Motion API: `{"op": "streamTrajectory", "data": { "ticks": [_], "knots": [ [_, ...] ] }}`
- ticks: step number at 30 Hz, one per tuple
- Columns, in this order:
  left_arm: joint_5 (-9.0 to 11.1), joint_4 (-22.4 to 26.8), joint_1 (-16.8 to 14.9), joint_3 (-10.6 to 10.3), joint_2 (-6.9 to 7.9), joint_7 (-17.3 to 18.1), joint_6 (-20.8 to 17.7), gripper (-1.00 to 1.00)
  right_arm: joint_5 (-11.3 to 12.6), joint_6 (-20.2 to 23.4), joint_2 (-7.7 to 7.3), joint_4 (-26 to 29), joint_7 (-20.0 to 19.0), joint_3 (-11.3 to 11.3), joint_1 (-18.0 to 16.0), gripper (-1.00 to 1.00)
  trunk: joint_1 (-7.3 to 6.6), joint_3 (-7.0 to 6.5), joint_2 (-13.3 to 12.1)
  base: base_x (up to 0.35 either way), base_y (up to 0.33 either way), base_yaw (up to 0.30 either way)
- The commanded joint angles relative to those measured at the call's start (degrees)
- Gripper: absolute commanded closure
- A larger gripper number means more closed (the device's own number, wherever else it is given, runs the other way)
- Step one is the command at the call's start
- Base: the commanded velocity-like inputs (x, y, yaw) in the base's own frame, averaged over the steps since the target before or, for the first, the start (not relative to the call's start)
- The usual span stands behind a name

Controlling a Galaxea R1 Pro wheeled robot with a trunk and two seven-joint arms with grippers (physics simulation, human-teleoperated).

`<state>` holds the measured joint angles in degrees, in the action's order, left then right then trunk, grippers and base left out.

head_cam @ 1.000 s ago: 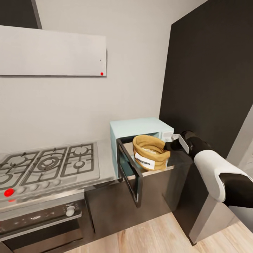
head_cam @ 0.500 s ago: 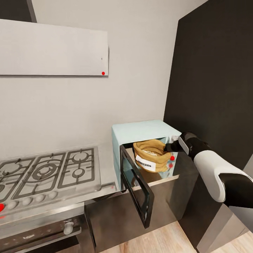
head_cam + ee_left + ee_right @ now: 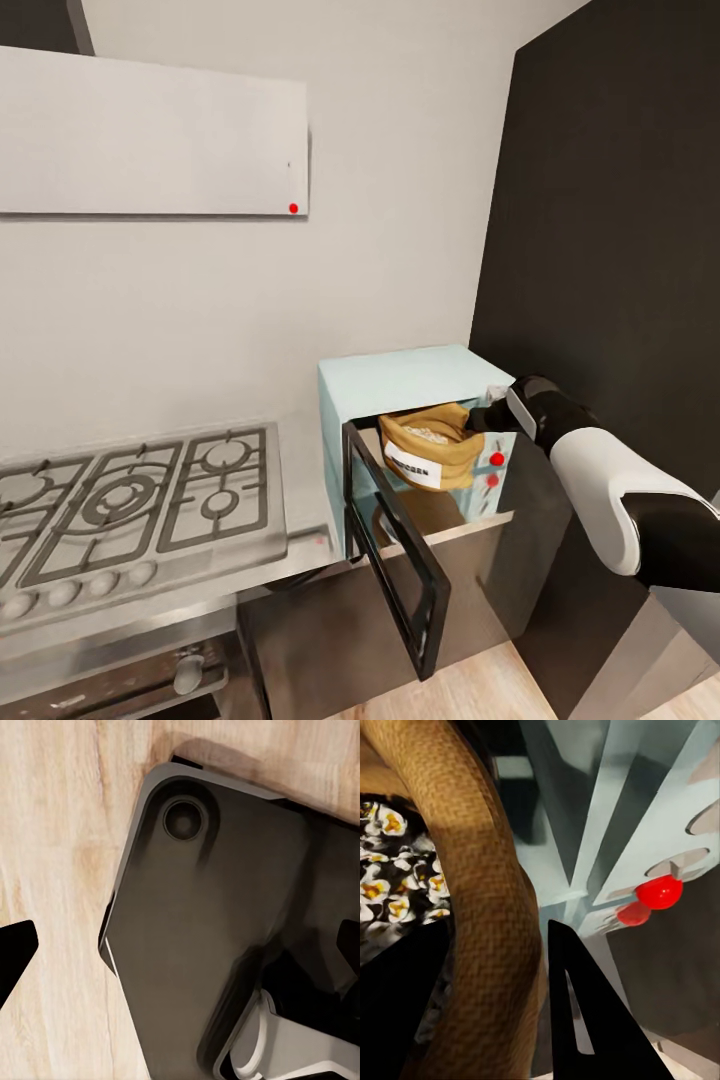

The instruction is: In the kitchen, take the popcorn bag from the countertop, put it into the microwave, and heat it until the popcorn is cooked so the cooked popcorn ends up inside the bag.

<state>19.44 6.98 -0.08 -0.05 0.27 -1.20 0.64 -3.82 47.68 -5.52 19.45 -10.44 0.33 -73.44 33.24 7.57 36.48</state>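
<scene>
The mint-blue microwave [image 3: 398,378] stands on the countertop [image 3: 303,470] with its dark glass door [image 3: 396,560] swung open toward me. The brown burlap popcorn bag [image 3: 432,458] hangs at the microwave's mouth, label facing out, pale popcorn [image 3: 430,434] showing in its top. My right gripper [image 3: 482,418] is shut on the bag's rolled rim [image 3: 487,907], one black finger [image 3: 585,1020] outside it, popcorn [image 3: 386,892] inside. Red knobs [image 3: 497,459] sit just right of the bag. My left gripper [image 3: 180,945] is open, pointing at the wooden floor [image 3: 52,870].
A steel gas hob [image 3: 130,495] lies left of the microwave, the built-in oven [image 3: 150,680] beneath it and the white hood [image 3: 150,135] above. A tall dark cabinet wall [image 3: 620,200] rises close on the right. The robot's dark base [image 3: 210,945] is under the left gripper.
The bag and my right gripper have moved deeper toward the microwave's cavity. The door has swung wider open. The head view has shifted slightly, so the hob sits a little lower.
</scene>
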Motion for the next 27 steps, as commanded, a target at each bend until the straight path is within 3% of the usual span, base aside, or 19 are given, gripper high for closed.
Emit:
{"op": "streamTrajectory", "data": {
  "ticks": [1, 16, 24, 25, 27],
  "knots": [
    [0.2, 0.1, 0.0, 0.0, -0.01, -0.1, 0.1, -1.0, -0.4, 0.3, 0.03, 0.1, -0.4, 0.0, 0.0, 1.0, 0.02, 0.09, 0.1, 0.0, 0.0, 0.0],
    [0.2, 0.0, 0.0, -0.1, 0.08, -0.1, 0.1, -1.0, -0.4, 0.3, 0.07, 0.1, -0.4, 0.0, 0.0, 1.0, 0.02, 0.09, 0.1, 0.181, 0.0, 0.0],
    [0.2, 0.0, 0.0, 0.0, 0.08, -0.1, 0.1, -1.0, -0.4, 0.3, 0.07, 0.1, -0.4, 0.0, 0.0, 1.0, 0.02, 0.09, 0.1, 0.017, 0.0, 0.0],
    [0.2, 0.0, 0.0, 0.0, 0.08, -0.1, 0.1, -1.0, -0.4, 0.3, 0.07, 0.1, -0.4, 0.0, 0.0, -1.0, 0.02, 0.09, 0.1, 0.0, 0.0, 0.0],
    [0.2, 0.0, 0.0, 0.0, 0.08, -0.1, 0.1, -1.0, -0.4, 0.3, 0.06, 0.1, -0.4, 0.0, 0.0, -1.0, 0.02, 0.09, 0.1, 0.0, 0.0, 0.0]
  ]
}}
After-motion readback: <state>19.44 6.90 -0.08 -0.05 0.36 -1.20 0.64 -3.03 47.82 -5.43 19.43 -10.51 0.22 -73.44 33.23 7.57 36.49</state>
